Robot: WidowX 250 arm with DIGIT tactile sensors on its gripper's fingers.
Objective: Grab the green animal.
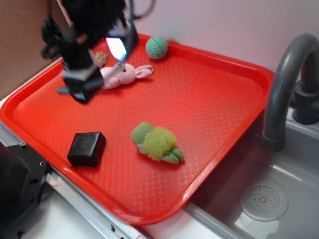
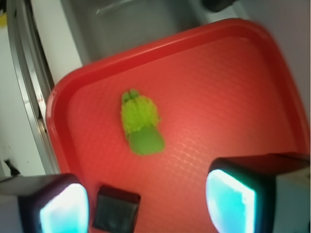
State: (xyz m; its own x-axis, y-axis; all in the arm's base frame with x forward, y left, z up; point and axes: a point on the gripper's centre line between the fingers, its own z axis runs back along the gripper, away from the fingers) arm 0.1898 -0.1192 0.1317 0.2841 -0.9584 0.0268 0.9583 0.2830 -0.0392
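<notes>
Gripper (image 2: 146,204) first: it's hanging up over the far-left corner of the tray, nothing between the fingers, jaws spread wide. In the wrist view the two pads (image 2: 231,204) sit at the bottom corners of the shot with the black box and a stretch of bare tray showing between them. Nothing is touching them.

Biggest thing in the scene is the red tray (image 1: 214,94), which sits on the counter with its right corner hanging over the grey sink (image 1: 279,189). Dark grey faucet (image 1: 284,84) arches up just past the tray's right edge, and you can see the drain at the bottom of the basin.

On the tray, going down in size: the green animal (image 1: 155,142) is lying near the front-middle, well apart from the arm. Fuzzy lime back, smoother darker green head pointing left-ish toward the back, little green feet poking out on the right. From the wrist cam it's about mid-frame, a bit left of center, above the gap between the pads.

Black box (image 1: 86,148) sits near the tray's front-left edge, to the left of the turtle thing and not touching it.

Pink bunny (image 1: 124,74) is lying on its side in the back-left area, right under the arm. Round green knitted ball (image 1: 157,47) sits by the back rim. Some small brown thing (image 1: 101,59) is just behind the bunny, mostly hidden, can't tell what it is.
</notes>
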